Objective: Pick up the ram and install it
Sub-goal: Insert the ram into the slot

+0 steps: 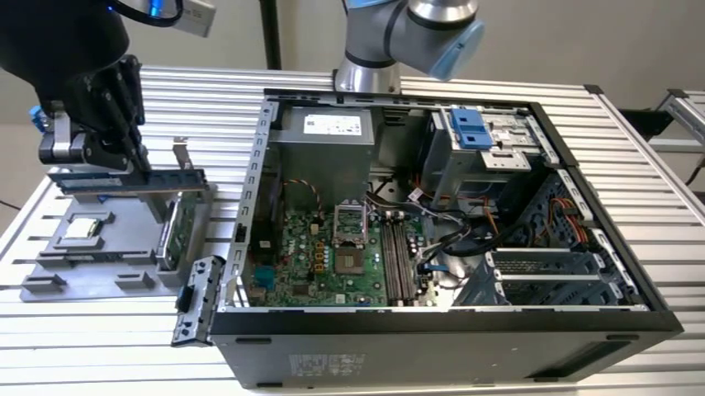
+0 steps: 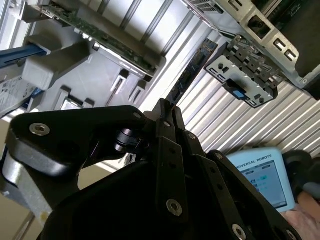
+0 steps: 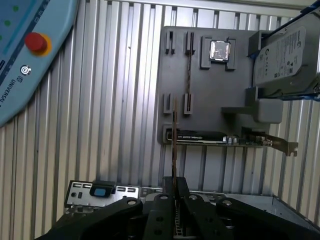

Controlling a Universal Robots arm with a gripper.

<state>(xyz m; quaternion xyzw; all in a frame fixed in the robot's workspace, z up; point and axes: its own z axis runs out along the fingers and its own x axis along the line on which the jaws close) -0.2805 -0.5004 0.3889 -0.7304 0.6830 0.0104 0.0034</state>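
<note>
1. Ram (image 3: 174, 140): in the first wrist view it is seen edge-on, a thin dark stick running out from the fingertips. The second wrist view shows its dark face above the ribbed surface.
2. Gripper (image 3: 175, 184): the fingers are drawn together on the ram's edge and grip nothing else.
3. Position: in the exterior view the gripper hangs above the grey fixture plate (image 3: 200, 115) at the exterior view's left, well apart from the computer case (image 1: 441, 326).
4. Progress: the pick-up is judged complete, since the ram appears clear of the plate's holders. Installation is not yet done. The memory slots (image 1: 395, 260) on the motherboard (image 1: 319, 256) appear unoccupied.
5. Plate contents: a second stick (image 3: 189, 75) stands in its holders, with a processor chip (image 3: 220, 50) near it. A green card with a metal bracket (image 3: 220, 137) and a silver hard drive (image 3: 282, 50) are also on the plate.
6. Surface: a ribbed aluminium table (image 1: 661, 206) carries both the plate and the case.
7. Surroundings: the case lies open at the exterior view's right. The arm's base (image 1: 369, 74) stands at the far side. A light-blue teach pendant (image 3: 30, 50) lies near the plate.
</note>
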